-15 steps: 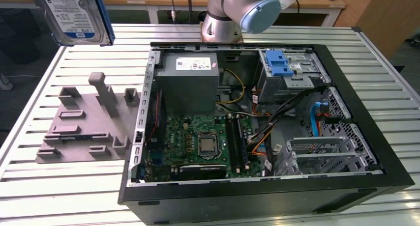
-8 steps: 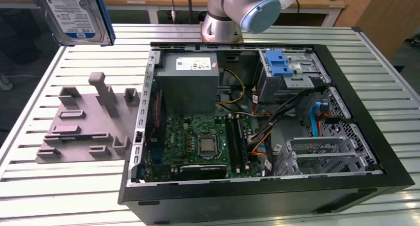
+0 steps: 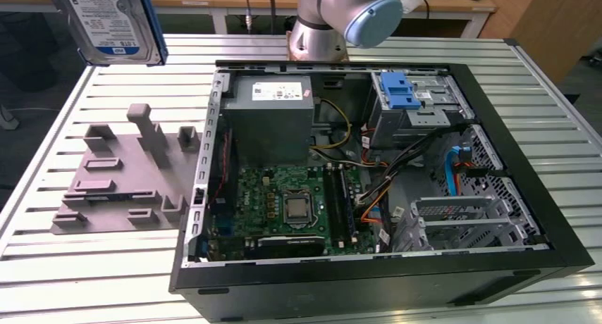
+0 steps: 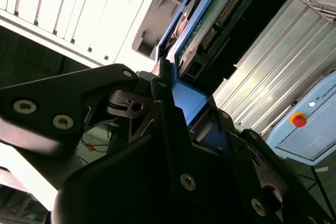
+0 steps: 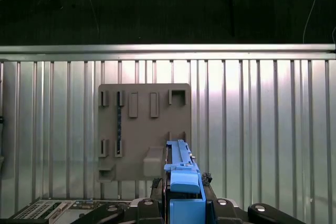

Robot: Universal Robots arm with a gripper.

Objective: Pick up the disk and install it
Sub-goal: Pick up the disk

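Already I have the disk (image 3: 108, 21) up off the worktop (image 3: 94, 268), my hand (image 4: 189, 106) clamped on its blue frame; seating it in the computer case (image 3: 376, 285) remains.

disk (image 3: 103, 21) aloft, unobstructed, cables (image 3: 407, 157) beside drive bay (image 3: 433, 113)

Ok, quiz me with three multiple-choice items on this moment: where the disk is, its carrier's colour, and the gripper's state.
1. Where is the disk?
A) in the air, outside the computer case
B) installed inside it
C) lying flat on top of it

2. Its carrier frame is:
A) red
B) blue
C) yellow

3. The gripper is:
A) open, clear of the disk
B) shut on the disk
C) shut on nothing

Answers:
1 A, it hangs at the exterior view's upper left.
2 B, blue edges show in both wrist views.
3 B, it clamps the carrier.
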